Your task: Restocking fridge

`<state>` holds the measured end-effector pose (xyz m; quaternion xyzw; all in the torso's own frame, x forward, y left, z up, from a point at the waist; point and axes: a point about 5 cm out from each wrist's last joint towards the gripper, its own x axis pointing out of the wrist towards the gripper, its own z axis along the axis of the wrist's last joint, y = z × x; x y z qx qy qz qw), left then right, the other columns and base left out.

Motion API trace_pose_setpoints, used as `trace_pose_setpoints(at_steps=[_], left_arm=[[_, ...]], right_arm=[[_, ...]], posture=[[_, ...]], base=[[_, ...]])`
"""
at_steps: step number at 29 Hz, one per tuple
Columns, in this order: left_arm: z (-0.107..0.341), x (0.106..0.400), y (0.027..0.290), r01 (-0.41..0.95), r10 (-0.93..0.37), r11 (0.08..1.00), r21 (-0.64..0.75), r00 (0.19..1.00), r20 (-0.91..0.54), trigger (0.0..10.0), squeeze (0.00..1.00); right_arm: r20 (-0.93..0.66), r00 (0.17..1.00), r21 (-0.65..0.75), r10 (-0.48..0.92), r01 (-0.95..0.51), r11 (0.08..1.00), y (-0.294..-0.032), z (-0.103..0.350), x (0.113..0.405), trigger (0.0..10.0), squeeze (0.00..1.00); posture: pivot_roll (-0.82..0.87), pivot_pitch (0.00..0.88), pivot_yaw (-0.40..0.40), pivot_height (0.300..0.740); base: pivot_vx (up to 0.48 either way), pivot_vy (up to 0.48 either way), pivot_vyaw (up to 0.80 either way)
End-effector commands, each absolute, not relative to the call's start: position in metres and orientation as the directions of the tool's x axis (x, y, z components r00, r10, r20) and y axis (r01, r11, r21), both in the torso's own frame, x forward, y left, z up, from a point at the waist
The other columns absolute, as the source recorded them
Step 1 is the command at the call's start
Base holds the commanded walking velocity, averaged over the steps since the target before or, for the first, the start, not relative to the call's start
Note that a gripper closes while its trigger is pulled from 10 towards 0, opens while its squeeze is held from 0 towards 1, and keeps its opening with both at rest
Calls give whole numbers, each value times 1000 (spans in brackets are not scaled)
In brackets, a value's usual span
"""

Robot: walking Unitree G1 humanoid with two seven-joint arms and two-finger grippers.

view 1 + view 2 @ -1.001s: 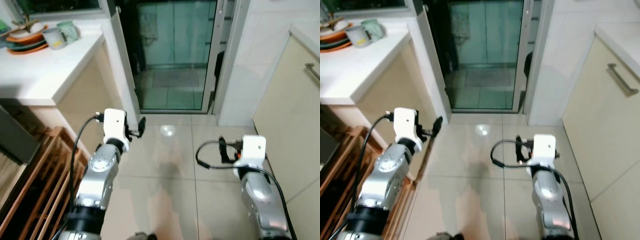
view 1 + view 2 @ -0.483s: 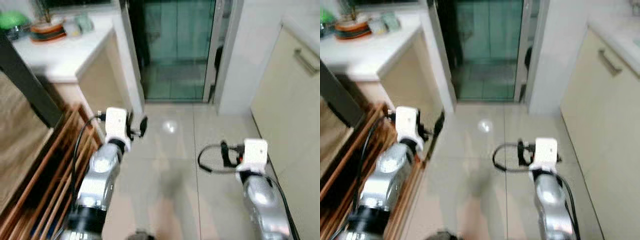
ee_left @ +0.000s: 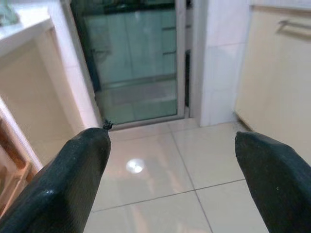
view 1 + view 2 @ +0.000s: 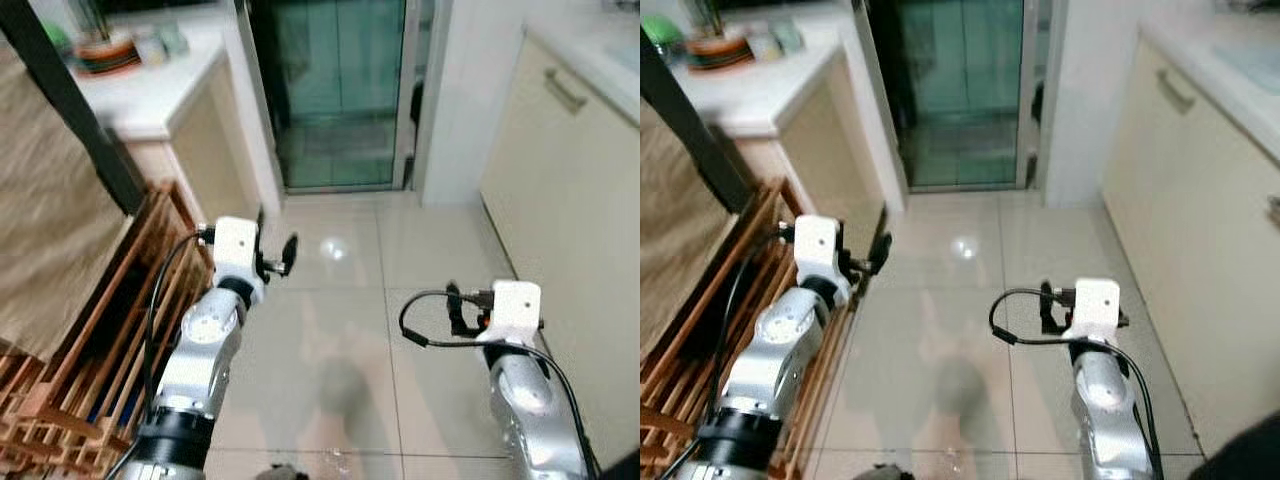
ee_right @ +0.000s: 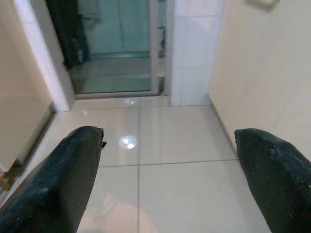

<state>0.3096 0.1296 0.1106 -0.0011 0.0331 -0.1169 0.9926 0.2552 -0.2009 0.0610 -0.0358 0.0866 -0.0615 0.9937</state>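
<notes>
Two tools, left tool and right tool, hang empty with fingers spread apart over the tiled floor (one glass door ahead), one wooden rack left.

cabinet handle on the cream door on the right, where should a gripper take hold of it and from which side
Grip the silver bar handle at mid-span, between its two ends. It lies horizontally near the top of the cream cabinet door, so come straight at the door face from the aisle, one finger above the bar and one below. The right gripper, open, is probably the nearer one.
</notes>
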Motion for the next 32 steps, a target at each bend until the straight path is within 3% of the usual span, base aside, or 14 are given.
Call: trace_pose_setpoints(at_steps=[1,3,5,6,9,10,14,28,32], left_arm=[[113,309,145,168,-168,986,-5,985,-48,10000,0],[112,308,152,134,-135,991,-12,990,-44,10000,0],[111,304,167,54,-56,998,-40,998,-38,10000,141],[110,302,175,9,-11,998,-65,999,-39,10000,153],[107,296,191,-76,72,992,-103,996,-45,10000,137],[104,293,195,-80,74,992,-103,996,-59,10000,71],[105,293,190,-64,59,994,-93,997,-50,10000,0],[117,297,171,31,-31,999,-13,999,20,10000,0],[115,298,175,9,-9,998,-68,1000,3,10000,0]], right_arm=[[-123,980,-75,-154,145,987,-203,68,256,10000,0],[-103,981,-78,-165,157,985,-204,71,256,10000,0],[-70,982,-67,-174,169,983,-205,75,255,10000,0],[-57,983,-60,-176,172,983,-206,77,255,10000,0],[-35,987,-62,-157,154,986,-205,79,255,10000,0],[-31,992,-61,-123,121,991,-201,81,256,10000,0],[-42,999,-72,-31,28,997,-190,81,260,10000,0],[-62,998,-44,-12,9,999,-187,77,265,10000,0],[-47,999,-31,6,-8,999,-182,79,268,10000,0]], posture=[[-162,0,110,740],[-162,0,110,740],[-162,0,110,740],[-158,0,105,740],[-148,0,94,740],[-141,0,87,740],[-133,0,78,740],[-138,0,84,740],[-136,0,90,740]], base=[[-311,0,0],[-309,0,0],[-302,0,0],[0,0,0],[0,0,0],[0,0,0],[0,0,512],[0,0,551],[0,0,480]])
